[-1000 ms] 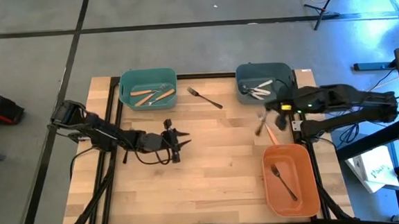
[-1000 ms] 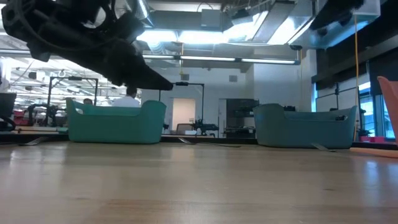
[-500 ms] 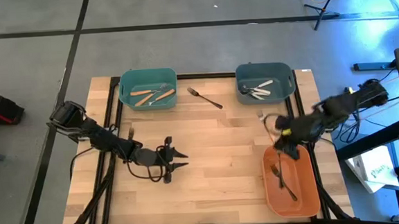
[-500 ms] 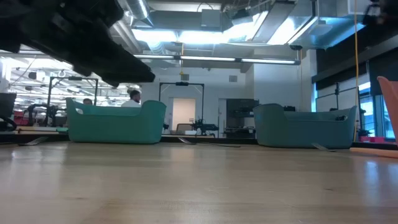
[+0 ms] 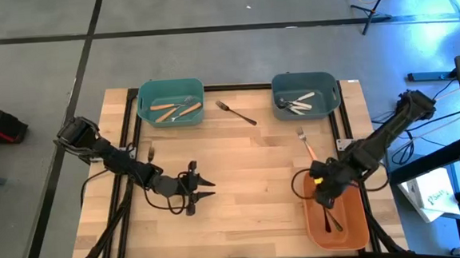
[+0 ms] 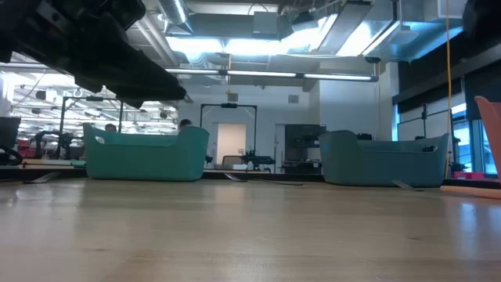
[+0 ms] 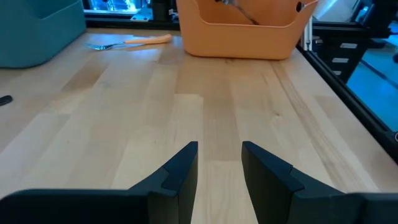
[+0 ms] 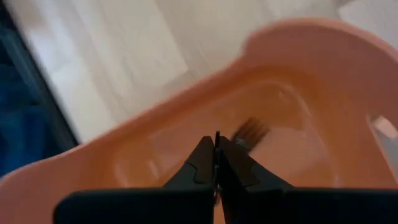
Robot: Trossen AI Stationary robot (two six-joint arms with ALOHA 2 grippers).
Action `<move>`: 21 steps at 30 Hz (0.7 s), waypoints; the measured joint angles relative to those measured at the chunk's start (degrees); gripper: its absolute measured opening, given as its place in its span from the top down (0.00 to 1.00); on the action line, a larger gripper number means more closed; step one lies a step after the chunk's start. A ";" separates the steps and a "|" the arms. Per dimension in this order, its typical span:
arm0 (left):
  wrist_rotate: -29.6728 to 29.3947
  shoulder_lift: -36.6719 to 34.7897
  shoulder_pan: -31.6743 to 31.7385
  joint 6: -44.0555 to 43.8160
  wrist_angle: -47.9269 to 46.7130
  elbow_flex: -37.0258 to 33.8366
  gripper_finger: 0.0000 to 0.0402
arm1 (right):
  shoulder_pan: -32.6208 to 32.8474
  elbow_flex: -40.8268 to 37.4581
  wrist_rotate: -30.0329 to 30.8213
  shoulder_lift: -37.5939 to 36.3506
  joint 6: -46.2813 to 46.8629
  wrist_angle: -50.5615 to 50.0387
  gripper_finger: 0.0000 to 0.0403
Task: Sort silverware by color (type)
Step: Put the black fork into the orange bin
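Note:
My right gripper [image 5: 322, 189] hovers over the far end of the orange bin [image 5: 355, 217], shut on a thin dark utensil [image 8: 216, 135]. A dark fork [image 5: 331, 219] lies in that bin. My left gripper [image 5: 203, 188] is open, low over bare table near the middle. An orange-handled fork [image 5: 305, 143] and a dark fork [image 5: 235, 113] lie flat on the table. The left teal bin [image 5: 142, 110] holds orange-handled pieces [image 5: 177, 110]. The right teal bin [image 5: 278, 102] holds pale-handled ones [image 5: 300, 101]. My right gripper pinches a thin dark metal piece [image 8: 216, 135] between its two shut fingers [image 8: 202, 158]. Only a narrow edge of it shows above the fingertips, so I cannot tell which part that is. The fingers slant down into the orange bin [image 8: 292, 74], and the piece is lifted clear.
The orange bin [image 7: 236, 37] stands at the table's right near corner, and the two teal bins [image 6: 145, 153] [image 6: 383, 157] along the far edge. Bare wood [image 7: 217, 93] lies between my left gripper [image 7: 219, 155] and the orange bin. Black frame rails run along the table's sides.
My right gripper has swung from beside the right teal bin toward the table's near edge and now hangs over the orange bin, still shut. My left gripper has drifted a little toward the near edge, staying open.

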 joint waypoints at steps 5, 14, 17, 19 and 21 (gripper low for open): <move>0.01 0.00 -0.22 -0.01 -0.14 0.00 0.70 | -0.14 -2.46 0.79 2.22 2.67 0.06 1.00; 0.02 0.02 -0.24 -2.49 -1.42 -0.04 0.70 | -0.12 -3.26 0.39 3.63 4.93 0.00 0.84; 0.02 0.02 -0.24 -2.91 -1.41 -0.04 0.70 | -0.14 -3.24 -5.21 3.37 3.73 0.02 0.74; 0.03 0.02 -0.22 -4.94 -1.47 -0.04 0.70 | -0.12 -2.48 -9.02 3.39 3.29 -1.00 0.70; 0.35 -0.15 -0.19 -7.34 -2.45 -0.04 0.70 | -0.09 -0.36 -9.66 3.35 2.35 -3.67 0.67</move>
